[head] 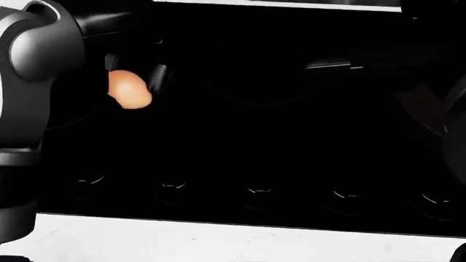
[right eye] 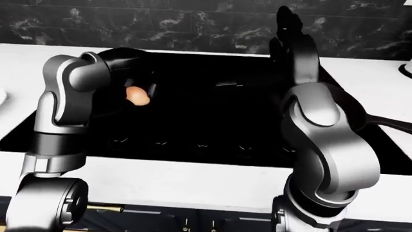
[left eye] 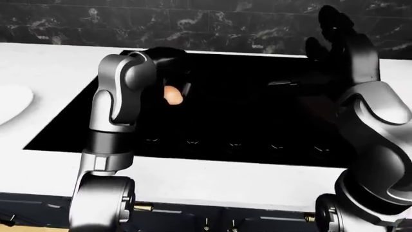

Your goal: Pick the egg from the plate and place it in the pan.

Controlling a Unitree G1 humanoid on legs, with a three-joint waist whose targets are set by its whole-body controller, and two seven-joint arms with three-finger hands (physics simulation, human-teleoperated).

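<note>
The egg (left eye: 172, 94) is off the plate (left eye: 14, 104); the left hand (left eye: 175, 84) has its fingers closed around it, up over the black stove (left eye: 212, 121); the right hand (left eye: 338, 38) is open and holds nothing; the pan is hard to see in the dark, so dropping the egg in is left.

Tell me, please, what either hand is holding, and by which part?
The left hand grips the egg by its upper end; the right hand holds nothing.

- A black stove (left eye: 257, 121) fills the middle of the left-eye view, set into a white counter (left eye: 58, 82).
- A row of knobs (head: 258, 192) lies at six o'clock on it.
- A dark marble wall (left eye: 193, 21) runs at twelve o'clock.
</note>
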